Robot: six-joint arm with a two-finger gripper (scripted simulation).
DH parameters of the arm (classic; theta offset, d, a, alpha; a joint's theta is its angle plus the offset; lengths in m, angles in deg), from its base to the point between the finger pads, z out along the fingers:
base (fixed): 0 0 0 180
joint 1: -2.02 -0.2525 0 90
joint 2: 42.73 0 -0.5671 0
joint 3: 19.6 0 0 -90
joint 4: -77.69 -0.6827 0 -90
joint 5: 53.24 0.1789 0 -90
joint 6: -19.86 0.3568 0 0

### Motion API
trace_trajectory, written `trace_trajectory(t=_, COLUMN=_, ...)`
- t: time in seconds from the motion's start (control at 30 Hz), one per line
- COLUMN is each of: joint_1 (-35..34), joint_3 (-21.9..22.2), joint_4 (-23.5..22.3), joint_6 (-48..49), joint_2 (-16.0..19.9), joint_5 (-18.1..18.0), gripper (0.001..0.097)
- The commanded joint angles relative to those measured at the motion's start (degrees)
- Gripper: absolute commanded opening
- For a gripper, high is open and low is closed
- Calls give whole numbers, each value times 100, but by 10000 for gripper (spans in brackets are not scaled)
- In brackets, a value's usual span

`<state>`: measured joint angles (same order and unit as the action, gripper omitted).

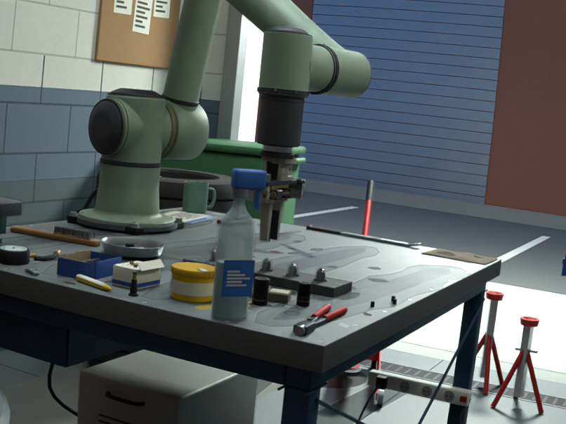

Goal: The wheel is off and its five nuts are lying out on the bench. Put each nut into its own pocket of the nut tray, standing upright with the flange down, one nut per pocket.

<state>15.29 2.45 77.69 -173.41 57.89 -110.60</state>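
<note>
My gripper hangs open and empty above the bench, a short way up and behind the left end of the nut tray. The tray is a dark flat block near the middle of the bench. Three grey nuts stand upright in it in a row. Another nut shows partly behind the spray bottle, in line with them in the tray's left end. The tray's left end is partly hidden by the bottle.
A tall spray bottle with a blue head stands just left of the gripper. Two black cylinders stand in front of the tray, red-handled pliers lie nearer the front edge, and a yellow tin sits left.
</note>
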Motion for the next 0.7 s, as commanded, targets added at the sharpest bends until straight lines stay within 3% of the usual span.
trace_trajectory(t=0.0, joint_1=0, joint_3=-4, joint_4=1, joint_6=0, joint_2=-2, joint_5=0, gripper=349)
trace_trajectory(t=0.33, joint_1=0, joint_3=-13, joint_4=1, joint_6=0, joint_2=-19, joint_5=-24, gripper=349)
trace_trajectory(t=0.53, joint_1=0, joint_3=-253, joint_4=4, joint_6=0, joint_2=-374, joint_5=-601, gripper=349)
trace_trajectory(t=0.67, joint_1=0, joint_3=-290, joint_4=0, joint_6=0, joint_2=-420, joint_5=-702, gripper=349)
